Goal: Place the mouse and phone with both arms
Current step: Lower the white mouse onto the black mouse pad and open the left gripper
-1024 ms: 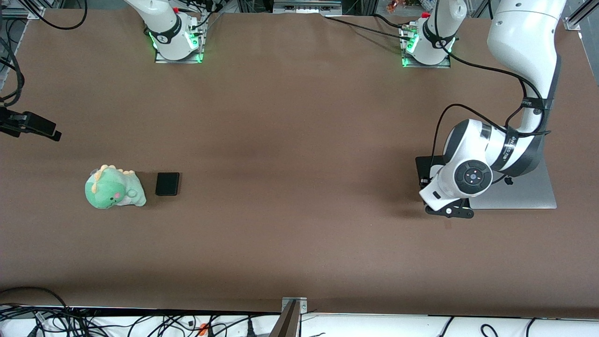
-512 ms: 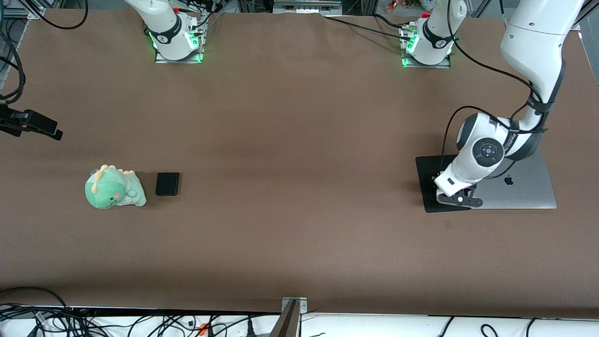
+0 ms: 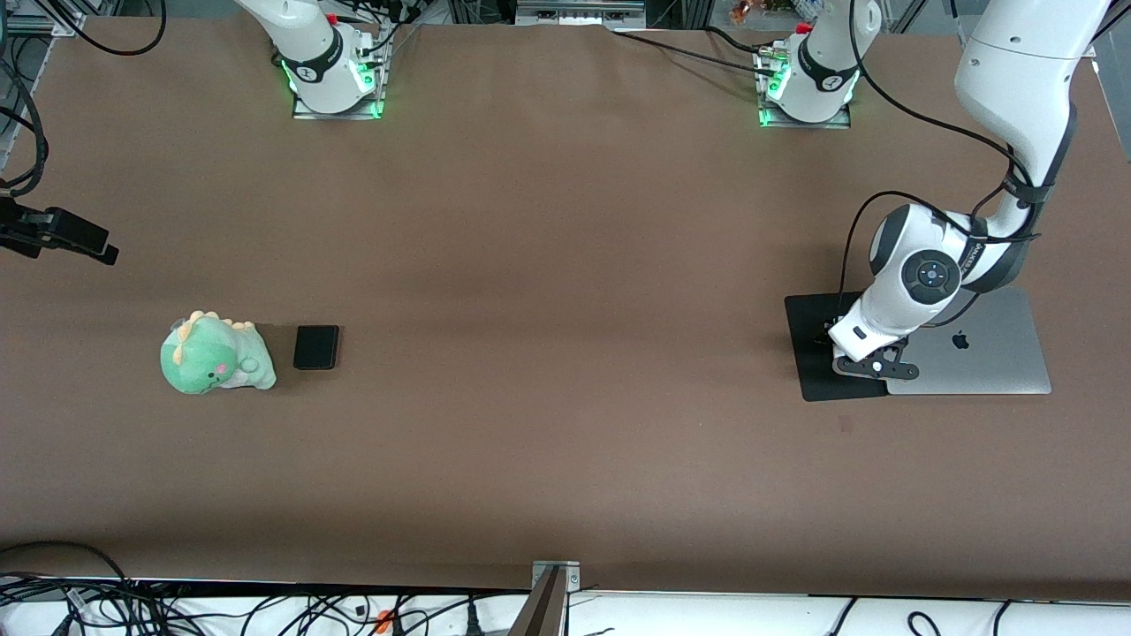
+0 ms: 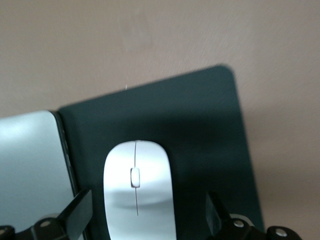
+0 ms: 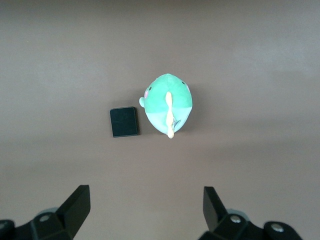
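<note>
White and glossy, the mouse (image 4: 137,192) lies on the black mat (image 3: 813,344) at the left arm's end of the brown desk (image 3: 548,265), with a thin grey line and a small wheel down its middle. The mat sits edge to edge with a closed silver laptop (image 3: 981,358). The left gripper (image 3: 870,368) hangs low over the mat; in the left wrist view its fingers (image 4: 80,212) stand apart on either side of the mouse without touching it.

Toward the right arm's end of the desk, the phone (image 3: 316,347), a small flat black slab, lies flat just beside a green plush dinosaur (image 3: 215,354), the two a little apart. The right gripper (image 5: 142,212) is high over this part of the desk, looking straight down at the phone and the toy, and its fingers (image 5: 77,205) are spread wide with nothing between them.
</note>
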### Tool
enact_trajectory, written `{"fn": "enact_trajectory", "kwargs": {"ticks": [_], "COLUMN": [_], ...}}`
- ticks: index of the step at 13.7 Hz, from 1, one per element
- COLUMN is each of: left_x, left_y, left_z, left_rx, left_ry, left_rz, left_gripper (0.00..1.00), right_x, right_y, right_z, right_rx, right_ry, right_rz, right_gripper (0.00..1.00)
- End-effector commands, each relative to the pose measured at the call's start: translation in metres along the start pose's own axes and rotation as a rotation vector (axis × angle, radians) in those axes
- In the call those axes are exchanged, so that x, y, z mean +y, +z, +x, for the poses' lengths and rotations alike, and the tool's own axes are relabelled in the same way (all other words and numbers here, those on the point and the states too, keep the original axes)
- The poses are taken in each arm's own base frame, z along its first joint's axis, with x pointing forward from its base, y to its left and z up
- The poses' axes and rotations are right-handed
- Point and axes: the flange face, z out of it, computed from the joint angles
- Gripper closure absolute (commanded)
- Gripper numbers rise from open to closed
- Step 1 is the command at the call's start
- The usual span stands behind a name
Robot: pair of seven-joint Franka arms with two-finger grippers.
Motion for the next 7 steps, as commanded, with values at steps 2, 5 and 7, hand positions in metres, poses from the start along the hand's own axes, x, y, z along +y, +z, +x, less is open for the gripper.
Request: {"fn": "enact_trajectory", "kwargs": {"ticks": [2, 5, 7], "left_x": [0.007, 0.009, 0.013], "left_y": [-0.090, -0.151, -0.192], "left_z": [0.031, 0.048, 0.051], "left_rx": [-0.073, -0.179, -0.237], "left_ry": [0.015, 0.004, 0.007], "left_rz": [0.084, 0.114, 0.124], "left_gripper": [0.00, 0.00, 0.00], "right_x": [0.001, 0.001, 0.001], "right_y": [-0.002, -0.002, -0.002], "right_z": [-0.003, -0.003, -0.003], "right_rx": [0.005, 0.005, 0.005], "right_ry": [0.007, 0.005, 0.001], "right_rz": [-0.003, -0.003, -0.005], "right_gripper": [0.00, 0.00, 0.00]}}
